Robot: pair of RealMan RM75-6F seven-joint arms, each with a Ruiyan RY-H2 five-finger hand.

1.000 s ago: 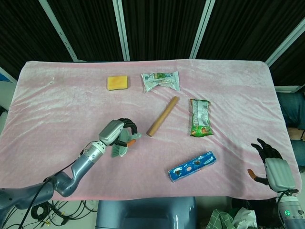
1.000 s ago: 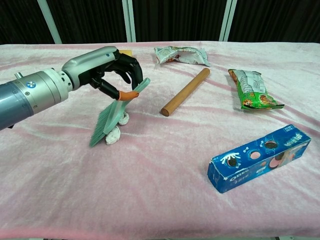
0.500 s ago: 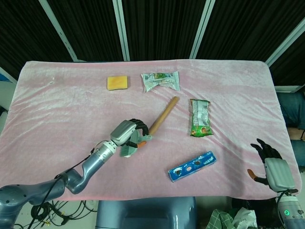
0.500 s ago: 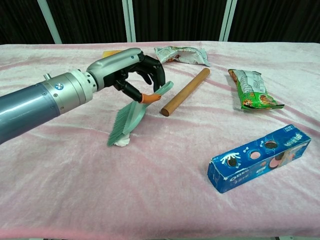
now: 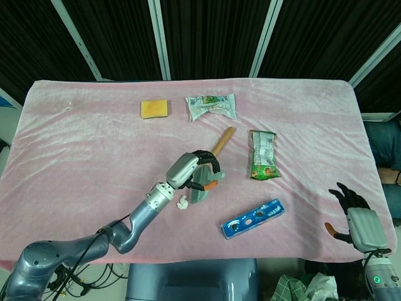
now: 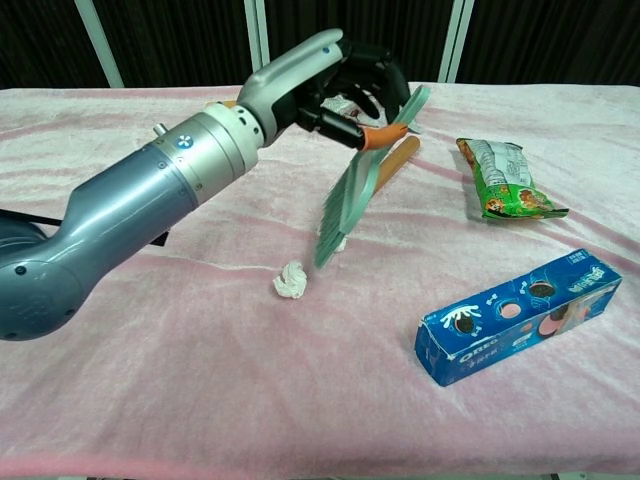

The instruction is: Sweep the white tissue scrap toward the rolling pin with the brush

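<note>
Left arm (image 6: 110,225): glossy blue-grey metallic tube, stepping to a lighter silver wrist cuff with a small blue round mark and a small dark screw. Left robot hand (image 6: 345,75): silver-grey back shell, black fingers (image 6: 385,70), one orange fingertip. A black cable runs alongside the arm near its base in the head view. Right robot hand (image 5: 357,216): light grey boxy back plate, black fingers, an orange-tipped thumb; a green indicator light shows on the wrist below.

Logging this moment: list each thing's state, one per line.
left hand: grips brush
brush: tilted, bristles down
tissue scrap: crumpled, beside bristles
rolling pin: lying flat
right hand: open, idle
Oreo box: lying closed
green snack bag: lying sealed
</note>
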